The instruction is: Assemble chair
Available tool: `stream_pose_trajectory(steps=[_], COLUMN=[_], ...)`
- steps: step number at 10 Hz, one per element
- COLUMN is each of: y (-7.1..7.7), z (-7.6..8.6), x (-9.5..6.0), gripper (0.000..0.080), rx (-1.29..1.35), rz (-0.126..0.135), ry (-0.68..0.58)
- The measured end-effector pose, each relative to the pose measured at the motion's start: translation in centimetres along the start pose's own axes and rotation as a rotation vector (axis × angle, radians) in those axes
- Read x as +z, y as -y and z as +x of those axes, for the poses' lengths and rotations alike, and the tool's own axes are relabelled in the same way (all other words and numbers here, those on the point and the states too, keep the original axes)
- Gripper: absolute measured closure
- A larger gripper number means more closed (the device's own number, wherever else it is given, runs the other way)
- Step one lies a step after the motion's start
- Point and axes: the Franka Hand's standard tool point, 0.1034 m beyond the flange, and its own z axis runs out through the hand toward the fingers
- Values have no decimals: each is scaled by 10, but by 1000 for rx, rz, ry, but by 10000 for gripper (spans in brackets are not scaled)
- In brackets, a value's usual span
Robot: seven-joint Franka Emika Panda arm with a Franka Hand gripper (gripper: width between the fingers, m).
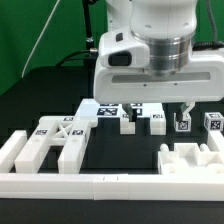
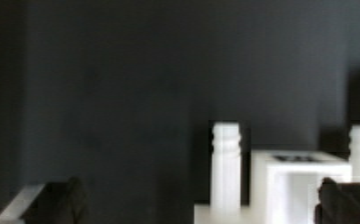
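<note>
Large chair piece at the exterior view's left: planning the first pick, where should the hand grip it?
Grip a bar beside the dark gap in the large chair piece, coming straight down. It lies flat, the gap gives a finger room, and the open hand probably spans a bar, not the whole piece.

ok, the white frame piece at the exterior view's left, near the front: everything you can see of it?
The frame piece looks like chunky matte white plastic: thick bars joined ladder-like, dark gaps between. It lies flat on the black table at the exterior view's left, just beyond the long white border rail; contact with the rail is unclear. Black-and-white square tags sit on its top face. Nothing grips it.
</note>
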Motion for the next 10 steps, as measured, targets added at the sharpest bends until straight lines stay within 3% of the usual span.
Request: stream_pose_trajectory(steps=[1,5,9,10], y=[1,11,11,15], z=[1,-66,-62,-67], x=[2,36,41,51], gripper=[151,151,151,151], rx=[1,70,75,92], rz=[-1,-14,-19,-22], ry=[32,446,480,485])
